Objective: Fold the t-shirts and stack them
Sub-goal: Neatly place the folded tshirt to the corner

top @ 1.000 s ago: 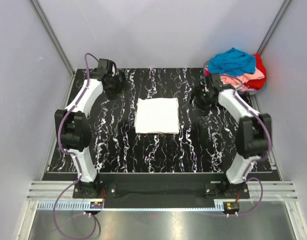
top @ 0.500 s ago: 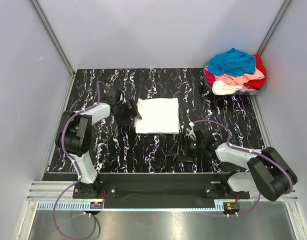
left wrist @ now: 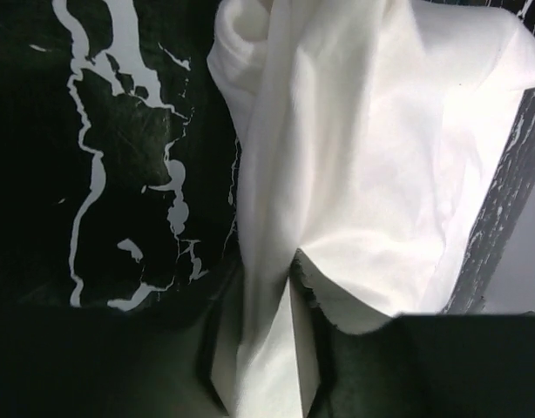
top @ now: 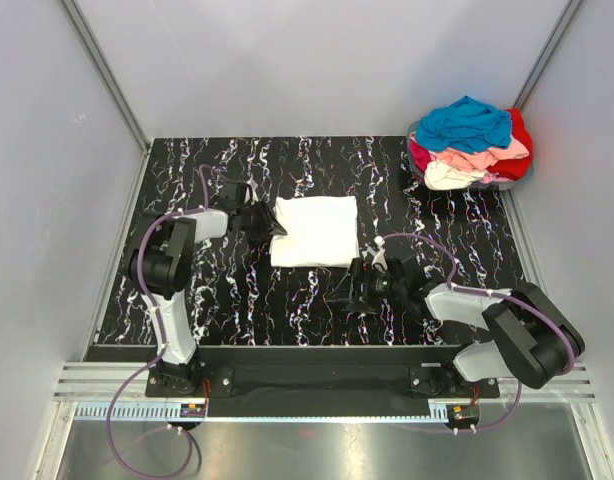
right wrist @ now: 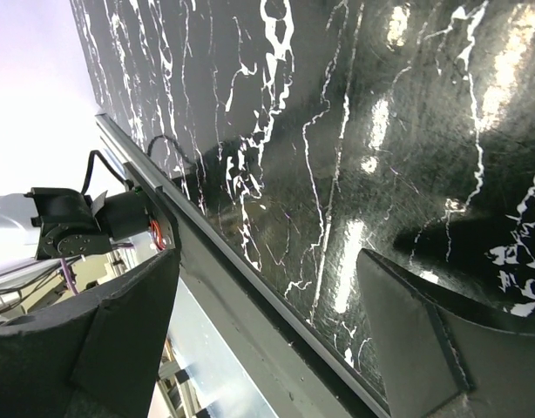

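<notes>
A folded cream-white t-shirt (top: 314, 231) lies flat in the middle of the black marbled table (top: 227, 300). My left gripper (top: 266, 221) is at its left edge. In the left wrist view that gripper (left wrist: 260, 357) is shut on a bunched fold of the white t-shirt (left wrist: 363, 174). My right gripper (top: 353, 293) is low over the table just in front of the shirt's near right corner. Seen from its wrist, the right gripper (right wrist: 267, 340) is open, with only table between its fingers. More t-shirts sit piled at the back right: blue (top: 470, 122), red (top: 523, 140), pink (top: 479, 158), cream (top: 445, 177).
The pile sits in the table's far right corner against the grey walls. The table's near edge, a dark rail (right wrist: 250, 287), runs just under my right gripper. Both arm bases (top: 177, 375) stand along that near edge.
My left gripper came from the back left to the white shirt's left edge and closed on it. My right arm swung from the back right down to the front, then edged left toward the shirt.
</notes>
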`<state>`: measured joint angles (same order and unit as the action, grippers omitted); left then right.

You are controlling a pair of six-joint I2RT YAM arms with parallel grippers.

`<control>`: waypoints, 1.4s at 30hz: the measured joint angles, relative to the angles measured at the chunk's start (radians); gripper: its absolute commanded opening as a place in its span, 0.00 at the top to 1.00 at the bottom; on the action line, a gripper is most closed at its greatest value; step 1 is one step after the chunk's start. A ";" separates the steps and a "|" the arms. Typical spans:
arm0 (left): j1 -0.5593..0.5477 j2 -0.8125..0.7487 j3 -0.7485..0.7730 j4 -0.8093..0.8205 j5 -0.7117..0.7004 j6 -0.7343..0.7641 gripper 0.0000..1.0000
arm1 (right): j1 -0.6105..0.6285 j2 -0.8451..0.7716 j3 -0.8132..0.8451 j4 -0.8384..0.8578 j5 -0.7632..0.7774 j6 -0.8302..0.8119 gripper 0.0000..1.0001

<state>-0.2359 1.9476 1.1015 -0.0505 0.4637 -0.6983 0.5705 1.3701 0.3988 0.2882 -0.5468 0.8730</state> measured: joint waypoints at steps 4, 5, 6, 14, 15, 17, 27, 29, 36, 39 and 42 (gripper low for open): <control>0.001 0.030 0.011 0.021 0.040 -0.006 1.00 | 0.000 0.000 0.000 0.015 -0.008 0.000 0.11; 0.001 0.036 0.024 0.011 0.043 -0.001 1.00 | 0.000 0.001 0.000 0.019 -0.013 0.000 0.11; 0.001 0.042 0.038 -0.007 0.041 0.003 1.00 | 0.000 0.002 0.000 0.023 -0.015 0.000 0.11; -0.006 0.151 0.406 -0.425 -0.252 0.171 1.00 | 0.000 0.021 0.001 0.029 -0.016 0.000 0.11; -0.001 0.167 0.453 -0.468 -0.303 0.191 1.00 | 0.000 0.021 0.001 0.029 -0.016 0.000 0.10; 0.014 0.203 0.546 -0.559 -0.410 0.227 1.00 | 0.000 0.021 0.001 0.028 -0.016 -0.001 0.10; 0.115 0.483 1.100 -0.909 -0.791 0.369 0.89 | 0.000 0.021 0.001 0.029 -0.023 -0.009 0.09; 0.144 0.551 1.228 -0.935 -0.872 0.403 0.81 | 0.000 0.023 0.001 0.029 -0.023 -0.010 0.09; 0.251 0.569 1.259 -0.807 -1.102 0.538 0.01 | 0.000 0.023 0.001 0.047 -0.024 -0.011 0.09; 0.280 0.559 1.259 -0.741 -1.159 0.575 0.01 | 0.000 0.027 0.001 0.064 -0.025 -0.010 0.09; 0.271 0.504 1.231 -0.712 -1.187 0.585 0.01 | 0.000 0.037 0.001 0.074 -0.032 -0.010 0.09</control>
<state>0.0353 2.4516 2.3322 -0.7628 -0.7231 -0.1135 0.5705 1.4071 0.4000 0.3622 -0.5785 0.8635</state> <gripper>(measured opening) 0.984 0.908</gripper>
